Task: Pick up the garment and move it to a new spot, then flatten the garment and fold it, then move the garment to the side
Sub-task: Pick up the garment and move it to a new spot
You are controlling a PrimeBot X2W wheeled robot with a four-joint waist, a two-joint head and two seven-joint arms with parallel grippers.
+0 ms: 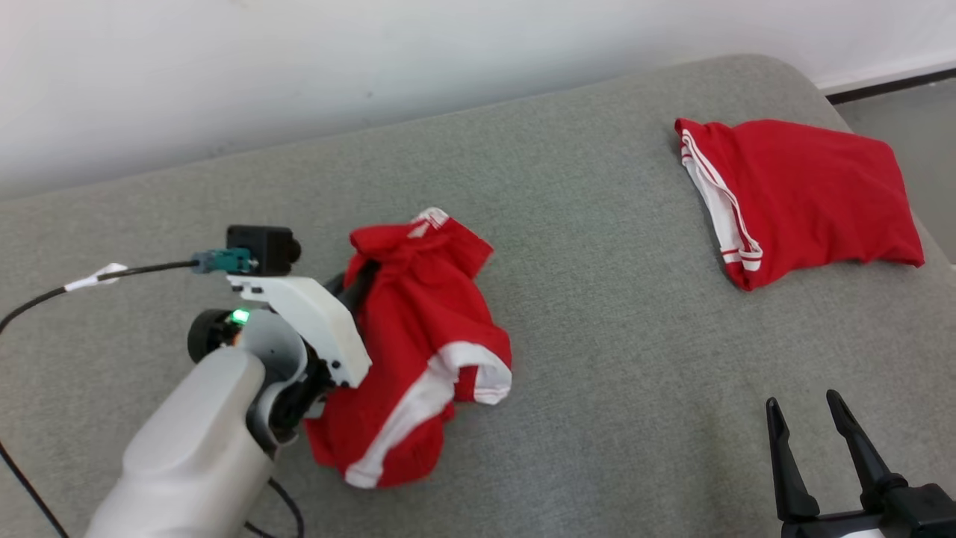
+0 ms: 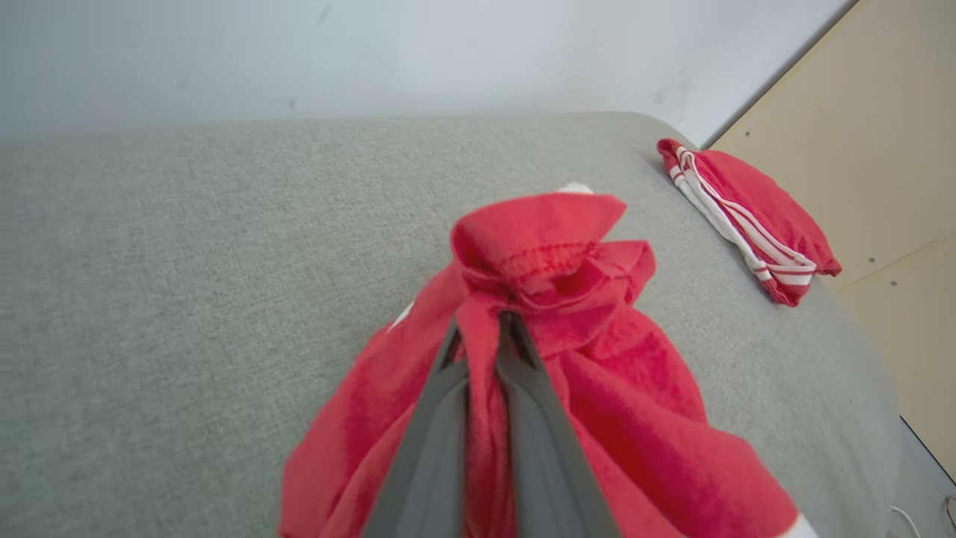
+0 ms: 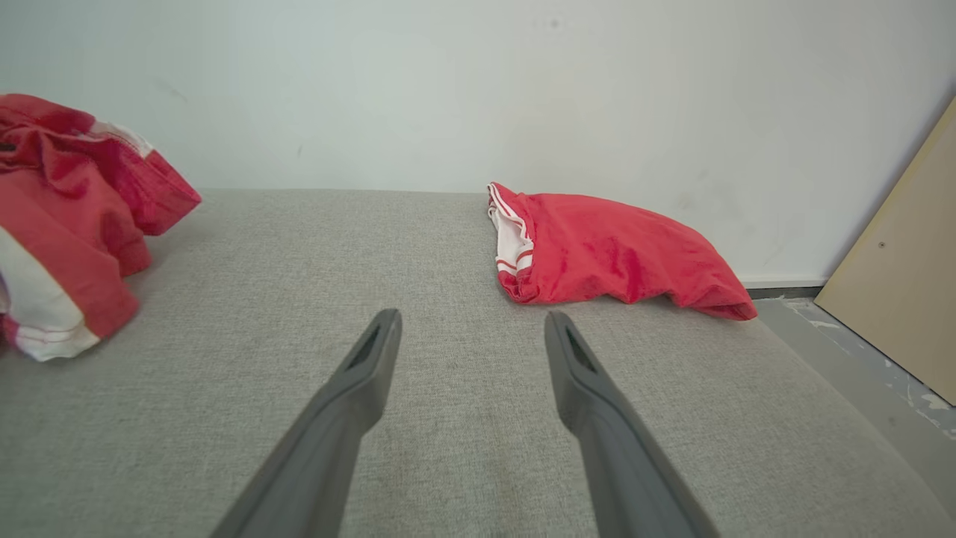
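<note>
Red jersey cloth, pinched flat between the closed fingers of the left tool (image 2: 484, 325). Bunched top of the garment (image 1: 418, 351) gathered just past the tips; remainder hanging in loose folds with white bands, lower part apparently resting on the worktop (image 1: 597, 314). Position: centre-left of the head view.

Right tool (image 1: 802, 400): lower right of the frame, fingers spread wide with nothing between them, well apart from either piece of cloth.

Folded garment (image 1: 806, 198): upper right, red, laid as a neat packet with its white-striped edge facing left. Judged to be a separate item already finished and set aside.

Progress, as judged: pick-up done, carry to a new spot apparently in hand. Outstanding: release, flattening, folding, move to the side. Spreading likely to call for both tools.

Surface: grey woven upholstery, padded, rounded at the far right corner. Black cable (image 1: 45, 299) trailing across at the left edge.

Room: plain white wall (image 1: 224, 60) behind, grey floor (image 1: 896, 112) at upper right, beige board (image 2: 881, 149) along the right of the left wrist view.
</note>
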